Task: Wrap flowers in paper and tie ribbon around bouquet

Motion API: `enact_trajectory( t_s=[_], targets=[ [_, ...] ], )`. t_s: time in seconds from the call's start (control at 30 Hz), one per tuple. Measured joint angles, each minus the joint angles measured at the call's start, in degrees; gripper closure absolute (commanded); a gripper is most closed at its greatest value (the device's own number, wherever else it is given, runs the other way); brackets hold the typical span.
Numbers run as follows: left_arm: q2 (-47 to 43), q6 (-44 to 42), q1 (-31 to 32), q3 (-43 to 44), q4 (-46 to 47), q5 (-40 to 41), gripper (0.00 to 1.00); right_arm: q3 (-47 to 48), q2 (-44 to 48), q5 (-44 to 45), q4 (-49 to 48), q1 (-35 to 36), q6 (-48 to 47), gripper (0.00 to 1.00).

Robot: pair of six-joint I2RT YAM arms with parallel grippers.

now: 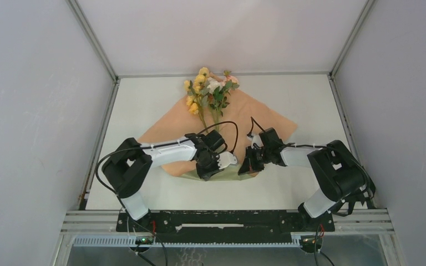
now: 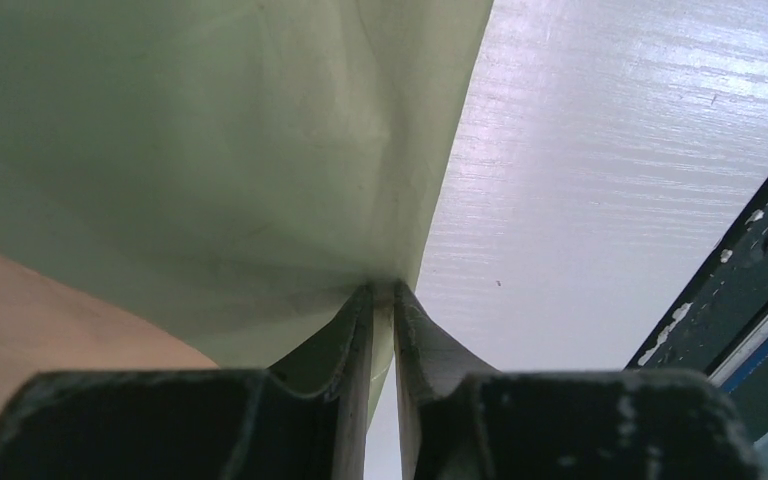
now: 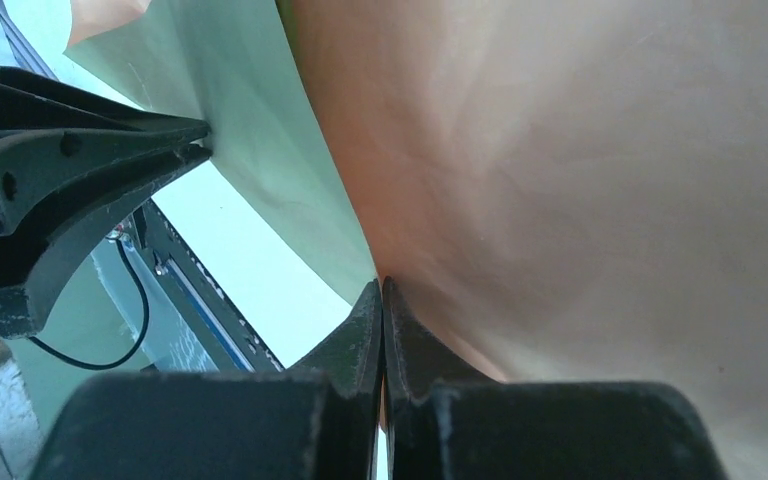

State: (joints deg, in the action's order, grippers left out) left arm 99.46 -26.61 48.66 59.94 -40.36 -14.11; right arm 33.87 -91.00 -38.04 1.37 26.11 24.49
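The left tool [image 1: 217, 163] is clamped on the near edge of the paper [image 1: 266, 123], olive side lifted there. The right tool [image 1: 253, 160], just beside it, is pinched on the same edge. Beyond both, equally near, the flowers [image 1: 208, 91] lie on the peach face with their stems toward the arms. A white counter [image 1: 144, 105] carries everything, with grey walls [image 1: 33, 111] around it.

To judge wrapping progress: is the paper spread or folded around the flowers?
Spread: the paper lies peach side up under the flowers; left gripper and right gripper pinch its near edge.
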Motion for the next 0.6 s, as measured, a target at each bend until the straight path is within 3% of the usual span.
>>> enact_trajectory(
  t_s=[0.23,0.4,0.5,0.6],
  targets=[
    [-2.5,-0.8,-0.2,-3.1,0.0,1.0,0.81,2.5,-1.0,2.1,5.3,-0.7,-0.7,0.85],
    [-3.1,-0.8,-1.1,-3.9,-1.1,-0.2,0.81,5.9,5.1,13.4,16.4,-1.2,-2.0,0.70],
    [-3.1,-0.8,-1.4,-3.9,-1.1,-1.1,0.81,6.1,15.6,20.4,22.2,-1.3,-1.6,0.71],
    [-3.0,-0.8,-1.5,-3.8,-1.1,-1.3,0.81,6.0,24.2,23.4,23.0,0.0,0.4,0.81]
  ],
)
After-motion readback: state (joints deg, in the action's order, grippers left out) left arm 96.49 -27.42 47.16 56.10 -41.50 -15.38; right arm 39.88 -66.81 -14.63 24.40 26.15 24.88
